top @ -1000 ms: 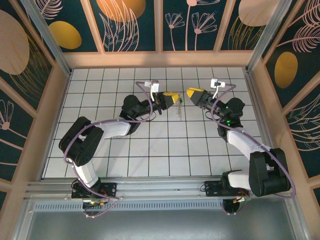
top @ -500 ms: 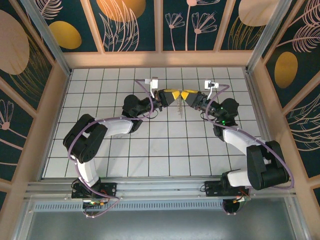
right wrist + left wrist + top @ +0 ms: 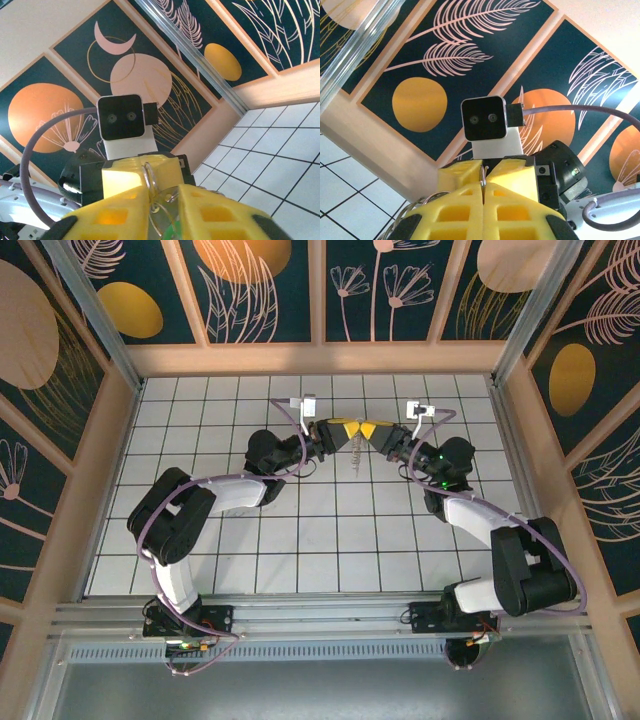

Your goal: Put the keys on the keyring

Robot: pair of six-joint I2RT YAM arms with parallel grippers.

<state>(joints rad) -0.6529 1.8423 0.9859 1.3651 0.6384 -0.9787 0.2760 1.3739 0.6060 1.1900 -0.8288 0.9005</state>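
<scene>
Firmly clenched, the left claw (image 3: 484, 183) pinches the keyring (image 3: 148, 176) (seen edge-on); the right claw (image 3: 164, 197) flanks that ring and the green-headed key (image 3: 172, 233), grip impossible to tell.

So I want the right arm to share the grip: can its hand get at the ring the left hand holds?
Likely yes. The right hand meets the left hand tip to tip with nothing between, and the ring sits between its fingers, above the green key.
</scene>
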